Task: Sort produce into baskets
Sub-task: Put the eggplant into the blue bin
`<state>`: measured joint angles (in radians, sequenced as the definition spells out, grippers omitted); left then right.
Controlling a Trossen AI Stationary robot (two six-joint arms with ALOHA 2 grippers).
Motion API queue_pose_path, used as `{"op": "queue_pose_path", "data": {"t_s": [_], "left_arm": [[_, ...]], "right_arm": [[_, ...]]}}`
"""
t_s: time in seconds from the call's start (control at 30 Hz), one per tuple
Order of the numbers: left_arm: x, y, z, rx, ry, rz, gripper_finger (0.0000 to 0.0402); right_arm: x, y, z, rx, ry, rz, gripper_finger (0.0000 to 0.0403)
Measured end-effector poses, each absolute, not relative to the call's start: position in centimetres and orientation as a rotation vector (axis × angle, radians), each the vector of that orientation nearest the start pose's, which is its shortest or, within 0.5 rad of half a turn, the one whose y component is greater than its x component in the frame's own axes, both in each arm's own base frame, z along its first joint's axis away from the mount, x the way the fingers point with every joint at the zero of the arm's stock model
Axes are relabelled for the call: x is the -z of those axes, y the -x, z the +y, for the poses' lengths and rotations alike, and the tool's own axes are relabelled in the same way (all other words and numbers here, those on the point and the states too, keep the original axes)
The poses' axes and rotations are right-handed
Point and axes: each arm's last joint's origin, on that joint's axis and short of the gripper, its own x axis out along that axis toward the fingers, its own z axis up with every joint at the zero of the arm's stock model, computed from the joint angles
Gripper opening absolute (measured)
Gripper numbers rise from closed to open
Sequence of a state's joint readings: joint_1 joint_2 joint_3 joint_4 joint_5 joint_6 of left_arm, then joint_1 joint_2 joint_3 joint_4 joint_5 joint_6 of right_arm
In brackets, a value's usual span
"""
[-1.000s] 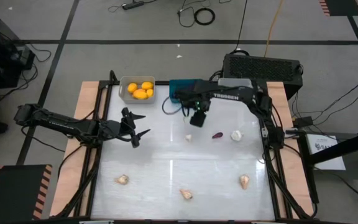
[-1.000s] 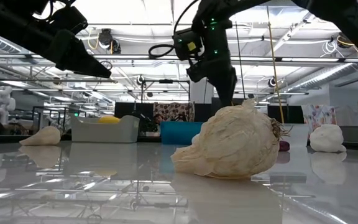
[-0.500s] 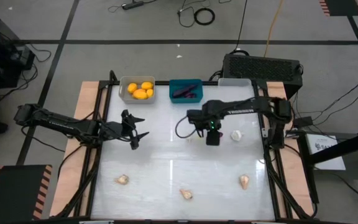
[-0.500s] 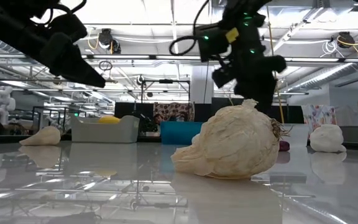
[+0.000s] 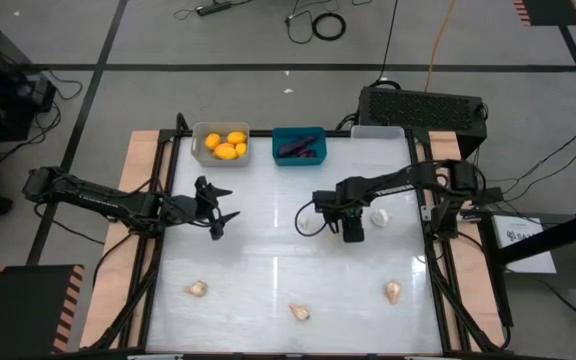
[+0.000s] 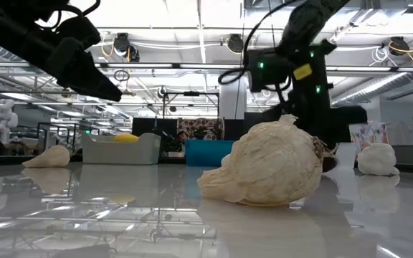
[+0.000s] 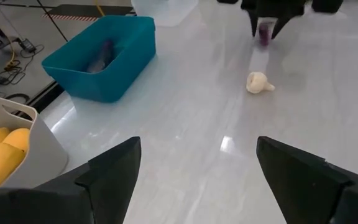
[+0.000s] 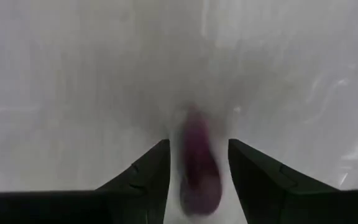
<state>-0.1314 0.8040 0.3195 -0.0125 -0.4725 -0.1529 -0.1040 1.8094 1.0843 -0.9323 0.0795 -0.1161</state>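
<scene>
We read no writing | our right gripper (image 8: 194, 171) fingers apart, straddling purple eggplant (image 8: 199, 163) | our left gripper (image 5: 218, 210) spread, hovering left of centre

High view looks straight down; low view level (tabletop height).

A: What lies past the table (image 5: 268, 255)?

B: A black box (image 5: 423, 106) sits at its far edge, beyond the right fingers. Cables (image 5: 318, 22) are strewn on the floor farther back.

A: And beside the left fingers?

B: A hazard-striped mat (image 5: 28, 305) lies on the floor at the near side. Ceiling lights (image 6: 156, 11) glare overhead.
</scene>
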Motion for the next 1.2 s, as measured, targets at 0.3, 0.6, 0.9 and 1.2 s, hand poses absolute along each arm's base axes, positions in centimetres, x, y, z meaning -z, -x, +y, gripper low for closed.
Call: {"op": "queue_pose_path", "data": {"t_s": [0.3, 0.6, 0.9, 1.2], "left_arm": [[-18.8, -16.4, -0.8, -0.372, 0.000, 0.445, 0.0327], [-18.8, -16.4, -0.8, -0.372, 0.000, 0.445, 0.0327], [-18.8, -16.4, -0.8, -0.372, 0.000, 0.446, 0.0327], [-18.8, -16.4, -0.8, -0.373, 0.001, 0.445, 0.0327]], "right_arm": [[-14.3, -29.9, -3.4, 0.060, 0.089, 1.612, 0.0153], [-14.2, -30.0, -3.4, 0.058, 0.084, 1.608, 0.0103], [-15.3, -31.3, -3.6, 0.065, 0.114, 1.542, 0.0009], [-21.3, -35.7, -5.4, 0.116, 0.341, 1.293, 0.0014]]}}
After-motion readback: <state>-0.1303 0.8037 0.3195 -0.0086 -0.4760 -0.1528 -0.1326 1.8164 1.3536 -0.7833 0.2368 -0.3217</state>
